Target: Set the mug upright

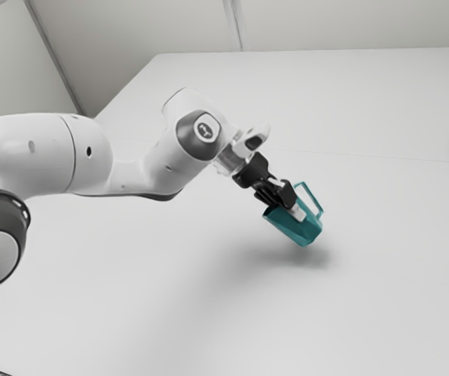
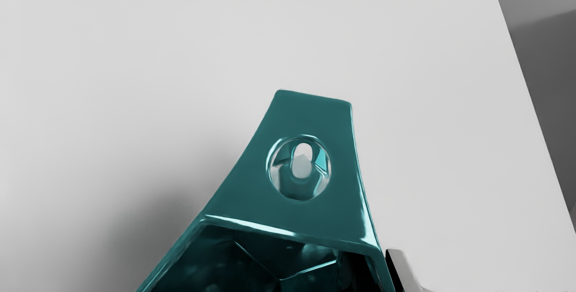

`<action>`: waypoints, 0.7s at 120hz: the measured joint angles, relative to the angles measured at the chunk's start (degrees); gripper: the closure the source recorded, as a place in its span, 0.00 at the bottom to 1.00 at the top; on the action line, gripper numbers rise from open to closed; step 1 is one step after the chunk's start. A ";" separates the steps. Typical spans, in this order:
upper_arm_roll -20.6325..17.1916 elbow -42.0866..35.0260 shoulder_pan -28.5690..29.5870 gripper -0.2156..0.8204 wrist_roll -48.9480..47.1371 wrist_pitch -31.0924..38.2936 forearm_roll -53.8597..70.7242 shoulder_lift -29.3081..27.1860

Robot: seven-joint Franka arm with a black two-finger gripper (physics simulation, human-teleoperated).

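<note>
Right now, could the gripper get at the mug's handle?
Probably not without letting go first: the gripper looks shut on the wall of the tilted mug, near its mouth. Otherwise the way seems free, as the handle sticks out into open space.

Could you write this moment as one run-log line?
gripper: shut on teal mug | mug: tilted, mouth toward gripper | task: set mug upright | status: not yet upright

The mug [image 1: 305,233] is in the claw [image 1: 288,208] above the table [image 1: 169,313], the arm [image 1: 91,157] at the exterior view's left.
</note>
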 joint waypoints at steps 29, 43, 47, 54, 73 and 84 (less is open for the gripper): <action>0.04 -0.23 3.61 0.96 -2.93 0.31 12.55 -2.50; 0.04 -0.27 5.88 0.96 -4.43 0.48 19.14 -3.03; 0.06 -0.29 6.45 0.96 -4.81 0.51 20.97 -3.19; 0.05 -0.31 7.50 0.96 -5.48 0.55 24.36 -3.51; 0.03 -0.40 10.23 0.96 -7.04 0.57 32.19 -3.55; 0.02 -0.41 11.19 0.96 -7.81 0.58 35.72 -3.38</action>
